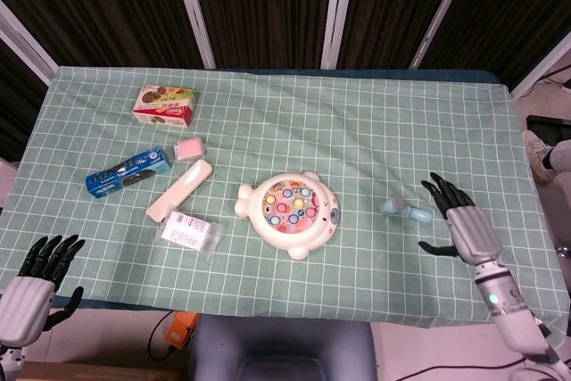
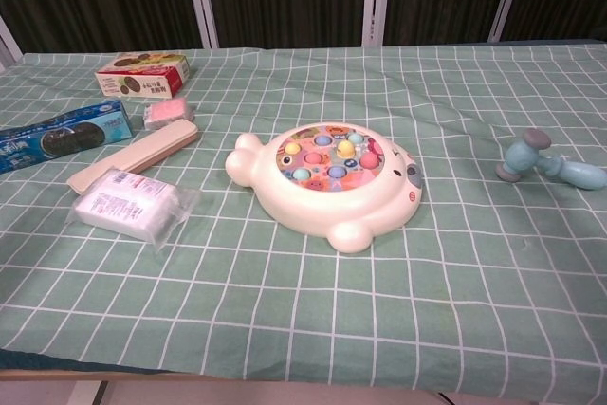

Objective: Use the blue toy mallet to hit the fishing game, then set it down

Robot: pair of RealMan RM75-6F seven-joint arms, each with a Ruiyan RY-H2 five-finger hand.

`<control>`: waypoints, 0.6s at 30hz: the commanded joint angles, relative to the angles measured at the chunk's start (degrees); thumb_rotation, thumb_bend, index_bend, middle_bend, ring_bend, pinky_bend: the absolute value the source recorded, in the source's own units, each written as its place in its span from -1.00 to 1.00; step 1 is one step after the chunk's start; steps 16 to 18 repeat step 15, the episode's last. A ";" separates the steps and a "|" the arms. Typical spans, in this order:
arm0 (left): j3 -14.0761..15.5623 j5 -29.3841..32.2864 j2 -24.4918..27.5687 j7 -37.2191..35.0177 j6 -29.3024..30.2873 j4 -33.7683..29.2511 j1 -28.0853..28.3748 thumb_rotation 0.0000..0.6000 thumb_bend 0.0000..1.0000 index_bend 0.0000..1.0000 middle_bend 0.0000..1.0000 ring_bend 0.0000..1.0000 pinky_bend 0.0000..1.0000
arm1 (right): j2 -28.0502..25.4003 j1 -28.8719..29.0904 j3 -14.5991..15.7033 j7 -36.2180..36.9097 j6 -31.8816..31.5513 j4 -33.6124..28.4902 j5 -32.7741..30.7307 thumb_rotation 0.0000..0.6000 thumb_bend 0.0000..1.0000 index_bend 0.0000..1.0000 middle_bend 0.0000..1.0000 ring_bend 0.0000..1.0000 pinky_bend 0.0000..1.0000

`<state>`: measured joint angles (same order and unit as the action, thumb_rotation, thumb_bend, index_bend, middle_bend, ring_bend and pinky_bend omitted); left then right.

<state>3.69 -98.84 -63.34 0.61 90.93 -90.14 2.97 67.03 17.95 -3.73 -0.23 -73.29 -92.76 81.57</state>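
The blue toy mallet (image 1: 406, 210) (image 2: 548, 162) lies flat on the green checked cloth, right of the fishing game (image 1: 290, 211) (image 2: 328, 182), a cream fish-shaped toy with coloured pegs. My right hand (image 1: 464, 225) hovers just right of the mallet's handle, its fingers spread and holding nothing; the chest view does not show it. At the near left corner, off the table edge, my left hand (image 1: 34, 285) hangs with its fingers apart and nothing in them.
On the left of the table lie a cookie box (image 1: 164, 104), a blue biscuit pack (image 1: 128, 172), a pink block (image 1: 188, 147), a cream bar (image 1: 179, 190) and a clear packet (image 1: 188, 233). Dark curtains stand behind the table.
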 commanded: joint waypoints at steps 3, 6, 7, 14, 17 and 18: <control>0.00 -0.23 0.11 -0.64 0.32 0.31 -0.05 1.00 -0.17 -1.00 -0.92 -0.98 -0.96 | 2.70 -13.81 7.37 -8.38 -19.31 1.07 10.62 1.00 -0.41 -0.94 -1.00 -1.00 -0.87; 0.17 -0.98 0.11 -0.71 0.80 0.47 -0.12 1.00 -0.17 -1.00 -0.93 -0.99 -0.96 | 3.68 -15.13 8.88 -12.15 -19.64 2.95 12.27 1.00 -0.41 -0.99 -1.00 -1.00 -0.99; 0.20 -1.24 0.08 -0.83 1.04 0.59 -0.15 1.00 -0.17 -1.00 -0.93 -0.99 -0.96 | 3.89 -15.20 8.90 -11.78 -20.11 3.10 13.16 1.00 -0.41 -1.00 -1.00 -1.00 -1.00; 0.12 -1.39 -0.30 -0.48 1.39 0.96 -0.29 1.00 -0.17 -1.00 -0.93 -1.00 -0.96 | 4.46 -15.55 8.69 -13.01 -18.39 3.18 13.12 1.00 -0.41 -1.00 -1.00 -1.00 -1.00; 0.13 -1.27 -0.28 -0.34 1.30 0.89 -0.32 1.00 -0.17 -1.00 -0.93 -1.00 -0.96 | 4.34 -15.60 8.51 -13.04 -18.20 3.06 12.90 1.00 -0.41 -1.00 -1.00 -1.00 -1.00; 0.13 -1.27 -0.28 -0.34 1.30 0.89 -0.32 1.00 -0.17 -1.00 -0.93 -1.00 -0.96 | 4.34 -15.60 8.51 -13.04 -18.20 3.06 12.90 1.00 -0.41 -1.00 -1.00 -1.00 -1.00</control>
